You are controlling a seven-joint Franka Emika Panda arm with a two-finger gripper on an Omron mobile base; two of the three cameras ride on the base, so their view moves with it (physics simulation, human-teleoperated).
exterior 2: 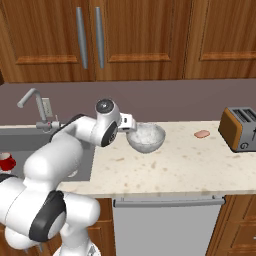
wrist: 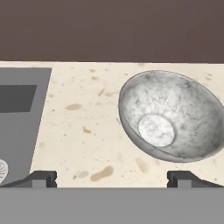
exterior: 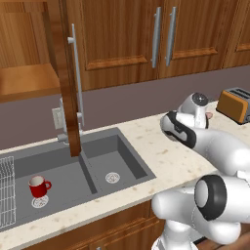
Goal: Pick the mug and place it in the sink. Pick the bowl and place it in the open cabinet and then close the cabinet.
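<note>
Hand view framed the bowl (wrist: 173, 116), a wide speckled grey-white vessel that was seen resting on the pale speckled counter (wrist: 83, 131), right of centre and close ahead of the gripper (wrist: 112, 177). The two dark fingertips (wrist: 41, 177) were seen standing far apart at the bottom of that view, so the jaws were spread wide, and nothing was held between them. The bowl lay mostly between and beyond the tips, nearer the right one, and no contact with it could be made out. A corner of the dark grey sink (wrist: 17, 127) was seen at the left.

From the right base view, the bowl (exterior 2: 146, 137) was seen sitting on the counter (exterior 2: 170, 170) just right of the hand, with the hand brought close to its left rim; whether they touched could not be told. An orange toaster (exterior 2: 239, 128) stood at the far right, and a small pinkish item (exterior 2: 202, 134) lay between it and the bowl.

From the left base view, the mug (exterior: 38, 186), red with a white inside, was seen standing upright in the left basin of the sink (exterior: 122, 141), beside a round drain and near a white wire rack (exterior: 6, 190). The cabinet (exterior: 29, 80) at the upper left was seen open, its door (exterior: 68, 78) swung out edge-on over the sink, with a bare wood shelf showing inside.
</note>
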